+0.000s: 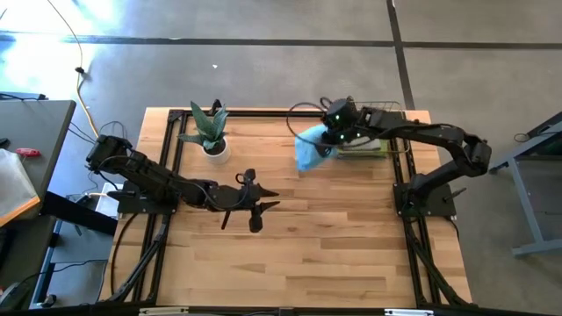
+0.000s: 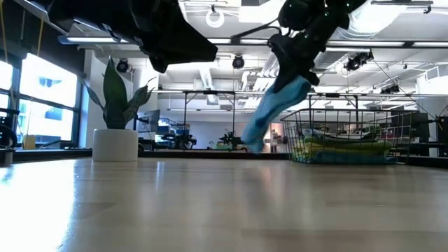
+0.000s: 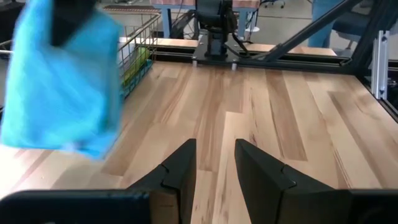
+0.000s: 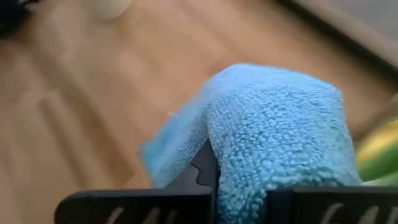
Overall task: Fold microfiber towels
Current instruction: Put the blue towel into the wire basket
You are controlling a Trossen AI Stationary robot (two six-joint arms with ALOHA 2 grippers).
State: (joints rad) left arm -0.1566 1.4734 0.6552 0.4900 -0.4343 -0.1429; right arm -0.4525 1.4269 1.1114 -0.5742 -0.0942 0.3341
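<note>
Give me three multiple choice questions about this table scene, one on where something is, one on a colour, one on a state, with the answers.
1. Where does the potted plant stand?
A. beside the wire basket
B. near the table's far edge, on the left arm's side
C. at the near edge

2. What colour is the towel that is held up?
A. grey
B. yellow
C. blue

3. How is the left gripper?
A. open, empty
B. shut on a towel
C. inside the basket

Answers: B, the high view shows it there. C, every view shows blue cloth in the right gripper. A, its fingers stand apart over bare wood.
</note>
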